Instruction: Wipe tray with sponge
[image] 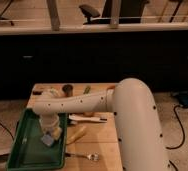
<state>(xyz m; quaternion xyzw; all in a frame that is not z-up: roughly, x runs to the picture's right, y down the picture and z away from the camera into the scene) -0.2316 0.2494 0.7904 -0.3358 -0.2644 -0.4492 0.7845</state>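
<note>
Robot arm [82, 102], white and dotted with small dark holes, reaches left across a wooden table [106, 147] and turns down over a dark green tray [24, 155] at the table's left edge. The gripper [48, 136] hangs inside the tray, near the right rim and about halfway along it. Directly beneath the gripper, touching or very nearly touching it, sits the sponge [47, 142], a small pale blue-grey block resting on the tray floor. Whether the gripper is closed on the sponge or only pressed against it from above cannot be told from this angle.

Just to the right of the gripper, outside the tray's rim, a yellow elongated object [77, 134] lies slanted on the wood. Farther right and nearer the camera is a metal fork [85, 156]. Behind the gripper, under the arm, a pale utensil with a dark handle [88, 119] lies flat. A brown round item [67, 89] and a green one [87, 90] stand near the table's far edge. A dark cable [181, 137] trails over the speckled floor to the right.
</note>
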